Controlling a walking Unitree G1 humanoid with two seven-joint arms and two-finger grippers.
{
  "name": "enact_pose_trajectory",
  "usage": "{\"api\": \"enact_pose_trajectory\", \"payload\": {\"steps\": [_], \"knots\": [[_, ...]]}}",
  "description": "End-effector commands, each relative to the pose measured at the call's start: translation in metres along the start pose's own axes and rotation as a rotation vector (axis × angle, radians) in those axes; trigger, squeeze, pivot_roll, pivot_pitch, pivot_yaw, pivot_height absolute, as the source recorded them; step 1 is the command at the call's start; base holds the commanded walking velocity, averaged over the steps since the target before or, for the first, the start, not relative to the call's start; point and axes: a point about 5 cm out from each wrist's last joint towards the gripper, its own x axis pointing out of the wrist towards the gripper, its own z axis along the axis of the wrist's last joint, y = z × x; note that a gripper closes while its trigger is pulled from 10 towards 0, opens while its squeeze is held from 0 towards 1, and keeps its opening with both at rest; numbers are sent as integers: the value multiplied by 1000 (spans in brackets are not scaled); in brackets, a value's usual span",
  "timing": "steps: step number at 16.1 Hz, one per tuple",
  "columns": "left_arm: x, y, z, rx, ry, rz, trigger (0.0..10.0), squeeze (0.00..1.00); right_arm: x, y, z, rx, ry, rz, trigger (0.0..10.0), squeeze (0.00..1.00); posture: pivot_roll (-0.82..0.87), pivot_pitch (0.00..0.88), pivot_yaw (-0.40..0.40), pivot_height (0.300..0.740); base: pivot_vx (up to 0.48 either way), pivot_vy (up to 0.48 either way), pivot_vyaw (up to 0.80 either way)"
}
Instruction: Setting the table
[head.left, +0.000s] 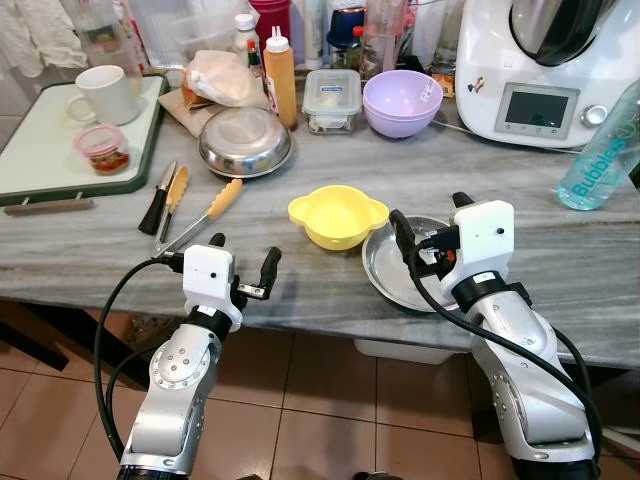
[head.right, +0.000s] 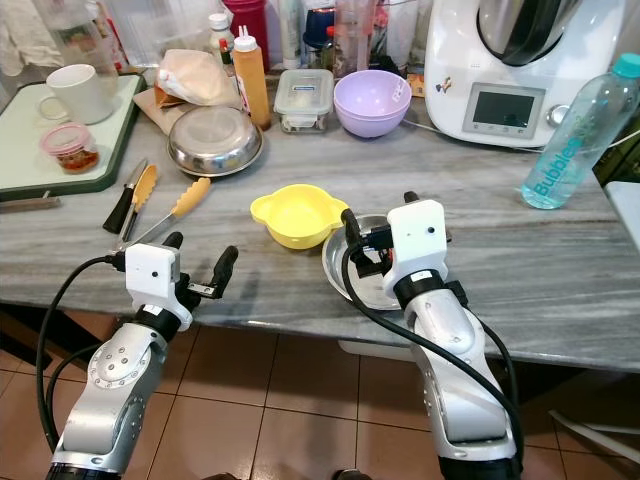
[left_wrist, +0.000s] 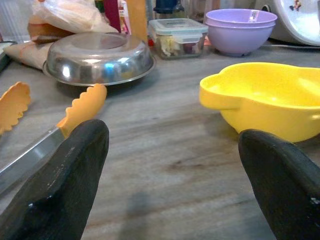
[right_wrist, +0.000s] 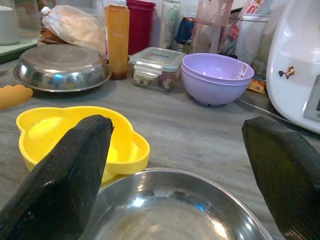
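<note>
Left gripper (head.left: 244, 256) sits at the counter's (head.left: 90, 250) front edge, fingers spread wide, nothing between them. Bare marble lies ahead of it, with the orange-tipped tongs (head.left: 200, 215) to one side and the yellow bowl (head.left: 338, 215) to the other.

Right gripper (head.left: 430, 225) is also wide, hovering over the near steel plate (head.left: 385, 270), which lies close to the front edge. The yellow bowl touches or just overlaps that plate's left rim; cannot tell which.

Back row is crowded: upturned steel bowl (head.left: 245, 141), sauce bottle (head.left: 281, 80), lidded glass container (head.left: 332, 98), purple bowl (head.left: 402, 101), white kitchen machine (head.left: 545, 70). Water bottle (head.left: 603, 155) stands at the right end. Green tray (head.left: 30, 160) at far left carries a white mug (head.left: 105, 94) and a small tub (head.left: 101, 148).

Open strip runs across the counter between the back row and the yellow bowl.
</note>
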Motion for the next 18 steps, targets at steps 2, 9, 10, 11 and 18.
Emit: {"api": "enact_pose_trajectory", "payload": {"steps": [2, 9, 10, 11, 18], "knots": [[-1, 5, -2, 22, 8, 41, 10000, 0, 2, 4, 3, 10, -18, 18, 10000, 0, -49, 101, 19, 740, 0, 0, -341], [5, 4, 0, 30, 23, 20, 10000, 0, 6, 5, 9, 3, -38, 13, 10000, 0, -64, 105, 27, 740, 0, 0, 0], [5, 5, 0, 24, 27, 24, 10000, 0, 5, 5, 8, 2, -34, 13, 10000, 0, -68, 107, 27, 740, -255, 0, 0], [5, 5, -1, 24, 31, 26, 10000, 0, 5, 5, 8, 2, -33, 13, 10000, 0, -68, 107, 27, 740, 0, 0, 0], [7, 4, -2, 34, 36, 28, 10000, 0, 4, 5, 7, 4, -26, 8, 10000, 0, -73, 108, 33, 740, -34, 0, 0]]}}
